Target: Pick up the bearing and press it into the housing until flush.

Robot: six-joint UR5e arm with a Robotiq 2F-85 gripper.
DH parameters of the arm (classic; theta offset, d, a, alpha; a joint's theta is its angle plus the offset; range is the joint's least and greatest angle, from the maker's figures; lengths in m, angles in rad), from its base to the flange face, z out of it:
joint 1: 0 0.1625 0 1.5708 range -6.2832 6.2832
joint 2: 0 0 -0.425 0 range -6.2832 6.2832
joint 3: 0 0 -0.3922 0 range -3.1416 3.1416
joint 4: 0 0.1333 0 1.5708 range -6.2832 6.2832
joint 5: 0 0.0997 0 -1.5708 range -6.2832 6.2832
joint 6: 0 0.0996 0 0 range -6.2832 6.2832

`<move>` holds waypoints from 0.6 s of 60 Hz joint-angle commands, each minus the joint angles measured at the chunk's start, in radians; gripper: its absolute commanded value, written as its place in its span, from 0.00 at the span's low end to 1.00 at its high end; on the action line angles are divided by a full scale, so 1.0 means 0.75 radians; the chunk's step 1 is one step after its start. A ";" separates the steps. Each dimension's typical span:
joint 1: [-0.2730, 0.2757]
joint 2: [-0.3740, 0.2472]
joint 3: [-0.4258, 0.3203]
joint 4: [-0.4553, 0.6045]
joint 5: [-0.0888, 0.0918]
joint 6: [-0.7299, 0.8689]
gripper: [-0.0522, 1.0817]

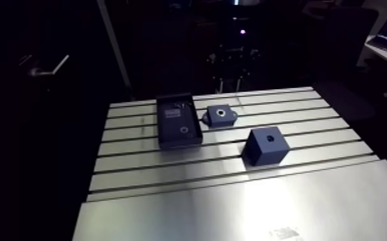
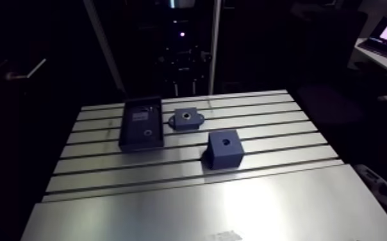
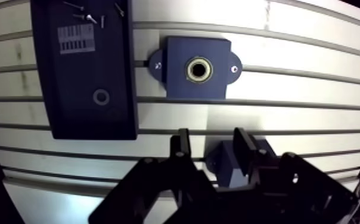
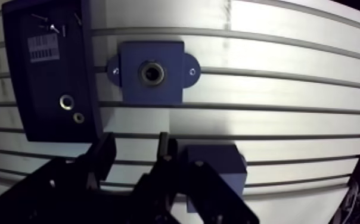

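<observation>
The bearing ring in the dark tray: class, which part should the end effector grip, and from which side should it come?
Grip the ring by its outer rim, pinching across its width, and come straight down from above. It lies flat on the floor of the tray, hole up, and the raised tray walls would probably block a sideways approach.

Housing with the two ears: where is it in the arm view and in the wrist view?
Arm view: the housing lies right of the dark tray, behind the blue cube.
Wrist view: it lies ahead of the open gripper, beside the same tray.
Shared landmark: the dark tray.
</observation>
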State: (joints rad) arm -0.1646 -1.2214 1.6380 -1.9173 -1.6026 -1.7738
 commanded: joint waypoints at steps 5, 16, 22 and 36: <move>0.007 -0.208 -0.308 0.538 0.000 0.086 0.05; 0.007 -0.245 -0.370 0.578 0.002 0.086 0.05; 0.009 -0.265 -0.383 0.580 0.010 0.088 0.05; 0.015 -0.302 -0.376 0.576 0.023 0.086 0.05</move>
State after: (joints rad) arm -0.1616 -1.3372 1.4814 -1.6514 -1.6002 -1.7307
